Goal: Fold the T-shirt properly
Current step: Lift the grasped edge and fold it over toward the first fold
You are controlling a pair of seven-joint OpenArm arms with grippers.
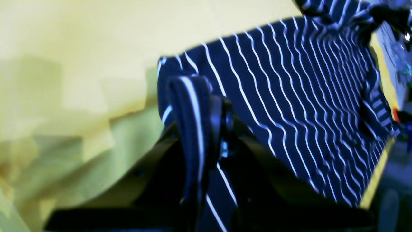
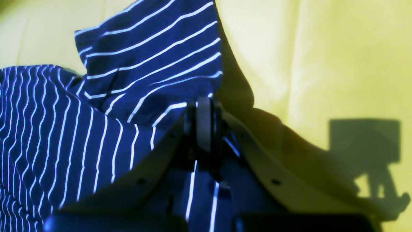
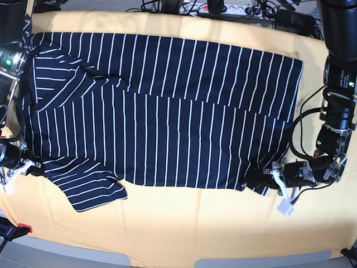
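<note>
The dark navy T-shirt [image 3: 167,111] with thin white stripes lies spread across the yellow table [image 3: 184,229], collar end to the left and hem to the right. Its far sleeve is folded in, and its near sleeve [image 3: 92,190] sticks out toward the front. My left gripper [image 3: 257,180] is shut on the near hem corner. In the left wrist view it [image 1: 212,129] pinches a fold of the shirt [image 1: 289,96]. My right gripper [image 3: 34,167] is shut on the cloth by the near shoulder. In the right wrist view it [image 2: 203,125] holds the shirt [image 2: 48,129] slightly raised.
A power strip and cables [image 3: 223,8] lie along the table's back edge. A red clamp [image 3: 22,228] sits at the front left corner. A white connector [image 3: 284,207] hangs below my left arm. Bare yellow table runs along the front.
</note>
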